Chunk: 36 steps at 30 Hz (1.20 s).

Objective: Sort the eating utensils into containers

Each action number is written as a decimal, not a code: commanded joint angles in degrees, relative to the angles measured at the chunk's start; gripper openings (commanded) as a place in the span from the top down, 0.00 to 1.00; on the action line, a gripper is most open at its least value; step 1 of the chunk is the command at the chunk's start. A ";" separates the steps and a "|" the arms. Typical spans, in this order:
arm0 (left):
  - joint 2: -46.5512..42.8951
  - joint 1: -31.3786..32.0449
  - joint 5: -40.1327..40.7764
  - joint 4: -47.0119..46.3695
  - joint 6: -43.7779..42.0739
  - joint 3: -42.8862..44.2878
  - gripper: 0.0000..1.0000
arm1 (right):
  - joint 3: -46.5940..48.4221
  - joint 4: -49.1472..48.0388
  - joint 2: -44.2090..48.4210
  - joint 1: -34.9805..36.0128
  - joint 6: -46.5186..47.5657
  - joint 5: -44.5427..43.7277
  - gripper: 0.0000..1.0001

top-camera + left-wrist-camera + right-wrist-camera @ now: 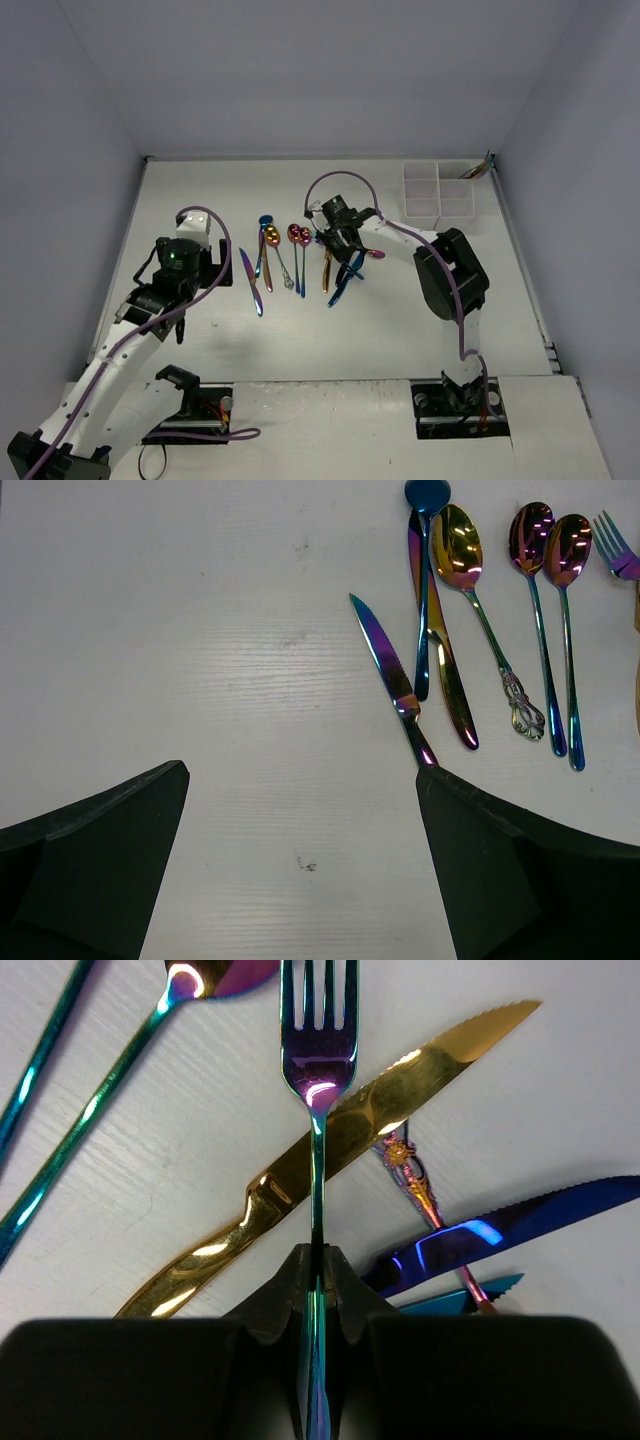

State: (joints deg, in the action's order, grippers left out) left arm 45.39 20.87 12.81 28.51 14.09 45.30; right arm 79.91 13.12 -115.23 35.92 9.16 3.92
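Clamping a fork [318, 1070], the right gripper [318, 1260] works with most cutlery [271, 237] lying outside the tray [437, 190]; the left gripper [300, 770] hangs open.

The white table [330, 330] carries a loose row of iridescent cutlery near its middle — a purple knife [385, 660], a gold spoon [460, 545], two pink spoons [531, 530], a gold knife [430, 1060] — and a white compartment tray [438, 200] at its far right corner.

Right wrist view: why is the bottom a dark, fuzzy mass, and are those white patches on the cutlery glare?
Right wrist view: the dark mass is the right gripper, too near the lens to be sharp; white patches on the fork and gold knife are glare. Left wrist view: glare on the gold spoon too.
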 commanded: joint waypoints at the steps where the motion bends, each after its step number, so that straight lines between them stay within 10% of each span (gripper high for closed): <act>1: 0.41 -0.63 0.99 -2.76 -0.56 1.11 0.03 | 5.39 -0.28 10.60 -0.72 0.53 -2.14 1.00; 16: -0.44 -1.27 1.80 -2.62 -0.56 1.05 0.02 | 6.91 -24.50 25.11 -17.99 -3.03 -16.39 1.00; 36: -0.91 -2.06 5.65 -3.43 -0.47 -0.02 0.03 | -0.18 -62.29 11.56 -32.53 -7.76 -28.27 1.00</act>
State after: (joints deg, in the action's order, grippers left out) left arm 45.04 19.36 16.63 28.45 14.09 45.13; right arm 79.25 -36.21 -102.08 4.63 2.84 -21.88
